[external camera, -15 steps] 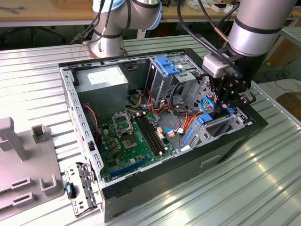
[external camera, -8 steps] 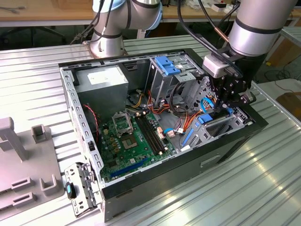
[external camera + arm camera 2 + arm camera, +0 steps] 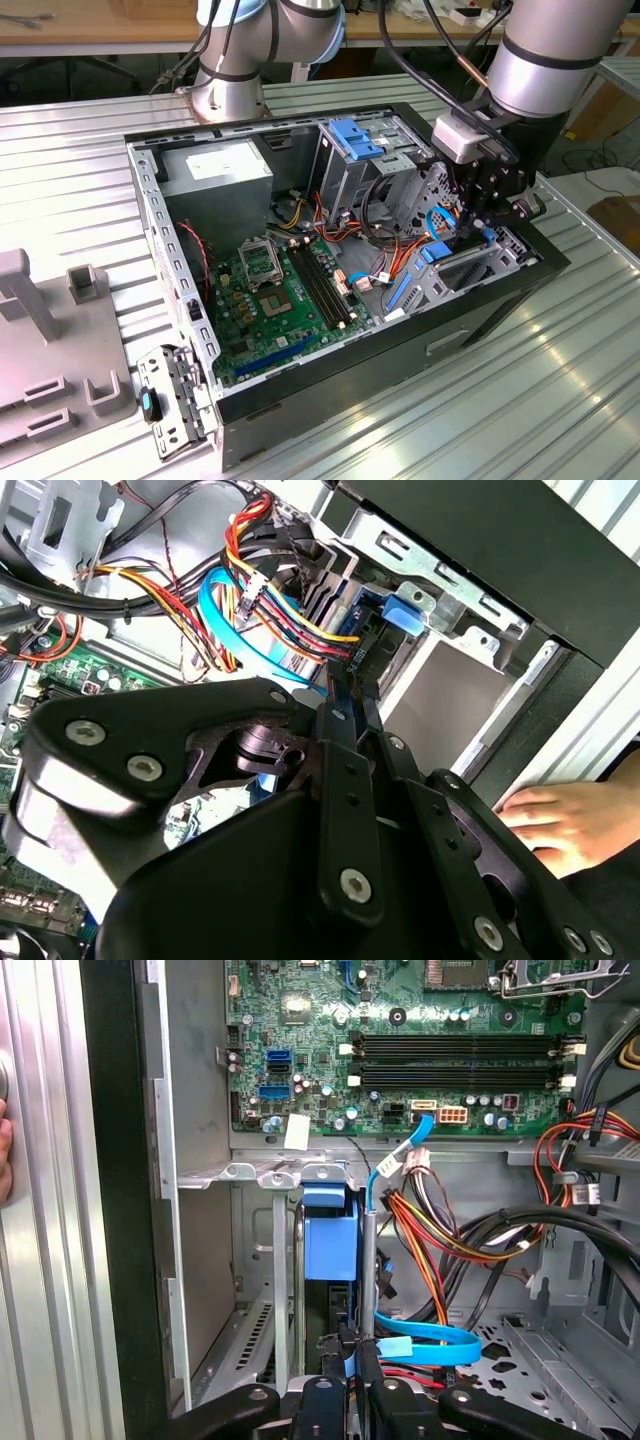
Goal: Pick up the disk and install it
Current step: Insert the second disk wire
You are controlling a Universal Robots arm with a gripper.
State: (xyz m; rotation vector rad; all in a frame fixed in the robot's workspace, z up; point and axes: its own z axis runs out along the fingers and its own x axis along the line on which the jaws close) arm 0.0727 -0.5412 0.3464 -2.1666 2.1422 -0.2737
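Black gripper (image 3: 355,1365) fingers are pinched tight on the thin edge of the disk (image 3: 330,1245), which stands on its edge inside the grey metal cage (image 3: 255,1172) of the open computer case (image 3: 180,270). The disk looks bright blue with a dark middle, and its lower part is hidden behind the fingers. Farther off lie the green board (image 3: 400,1050) and a person's hand (image 3: 560,825) beside the case.

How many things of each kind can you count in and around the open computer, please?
Computer case: 1
Circuit board: 1
Power supply: 1
Disk, held by the gripper: 1
Gripper: 1
Hand, resting beside the case: 1
Total: 6
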